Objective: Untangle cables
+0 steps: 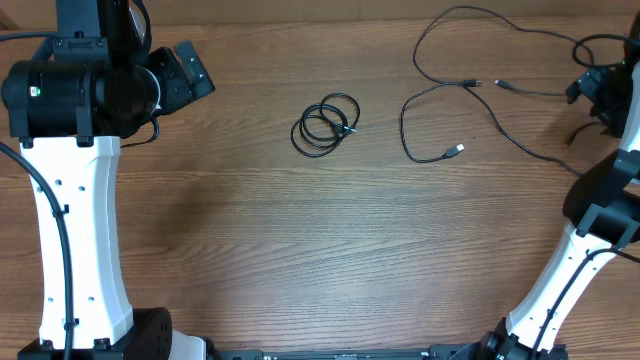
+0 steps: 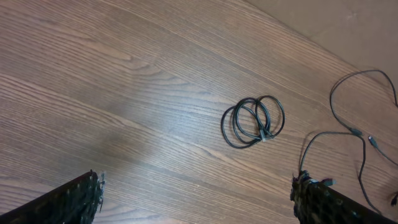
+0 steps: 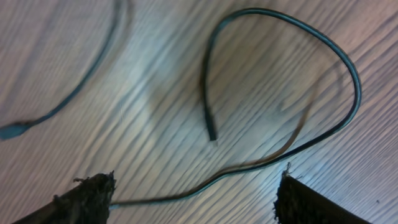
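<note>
Right claw [image 3: 194, 183] (jaws apart) over cable [image 3: 348, 68]

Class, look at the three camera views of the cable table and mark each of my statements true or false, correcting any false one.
1. The coiled cable bundle lies on the table, held by nothing. True.
2. The left arm's jaws are shut on that bundle. False: they stand open and empty, away from it.
3. Loose cables lie to the robot's right of the bundle. True.
4. Every cable is wound into the bundle. False: some strands lie separate, one ending in a silver plug.
</note>
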Controlling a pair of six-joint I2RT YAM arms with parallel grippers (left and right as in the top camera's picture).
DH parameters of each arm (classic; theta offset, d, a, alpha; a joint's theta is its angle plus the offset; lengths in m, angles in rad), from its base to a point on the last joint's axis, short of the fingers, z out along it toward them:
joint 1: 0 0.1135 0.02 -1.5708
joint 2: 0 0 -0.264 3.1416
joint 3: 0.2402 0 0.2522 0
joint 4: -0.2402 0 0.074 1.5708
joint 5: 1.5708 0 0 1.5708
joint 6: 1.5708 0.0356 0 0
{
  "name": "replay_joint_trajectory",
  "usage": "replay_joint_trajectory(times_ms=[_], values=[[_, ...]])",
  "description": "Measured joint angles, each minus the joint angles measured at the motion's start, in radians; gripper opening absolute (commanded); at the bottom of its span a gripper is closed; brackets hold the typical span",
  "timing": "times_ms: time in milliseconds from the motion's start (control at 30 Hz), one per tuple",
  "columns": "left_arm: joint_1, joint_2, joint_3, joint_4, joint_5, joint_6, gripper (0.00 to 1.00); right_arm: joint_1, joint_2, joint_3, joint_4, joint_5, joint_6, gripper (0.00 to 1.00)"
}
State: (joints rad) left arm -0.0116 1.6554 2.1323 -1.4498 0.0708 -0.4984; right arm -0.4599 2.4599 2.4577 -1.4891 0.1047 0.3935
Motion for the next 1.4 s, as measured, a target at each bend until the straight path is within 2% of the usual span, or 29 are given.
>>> replay_joint_trajectory(times_ms=[100,200,467,700,867,1300,1400], values=[[0.000,0.000,0.000,0.000,0.000,0.000,1.00,-0.024,0.024,-0.007,0.008,0.000,0.001,0.60],[0.000,0.000,0.000,0.000,0.000,0.000,0.99,-0.042,0.042,-0.010,0.020,-0.005,0.008,0.51],[0.000,0.000,0.000,0.000,0.000,0.000,1.00,-0.047,0.087,-0.010,0.068,-0.046,0.006,0.45],[0.000,0.000,0.000,0.000,0.000,0.000,1.00,-0.041,0.119,-0.010,0.128,-0.055,0.006,0.43],[0.000,0.000,0.000,0.000,0.000,0.000,0.99,-0.042,0.135,-0.010,0.137,-0.036,0.018,0.31],[0.000,0.000,0.000,0.003,0.000,0.000,1.00,-0.043,0.137,-0.059,0.201,-0.019,0.024,0.32],[0.000,0.000,0.000,0.004,0.000,0.000,0.99,-0.043,0.137,-0.100,0.217,-0.019,0.025,0.29]])
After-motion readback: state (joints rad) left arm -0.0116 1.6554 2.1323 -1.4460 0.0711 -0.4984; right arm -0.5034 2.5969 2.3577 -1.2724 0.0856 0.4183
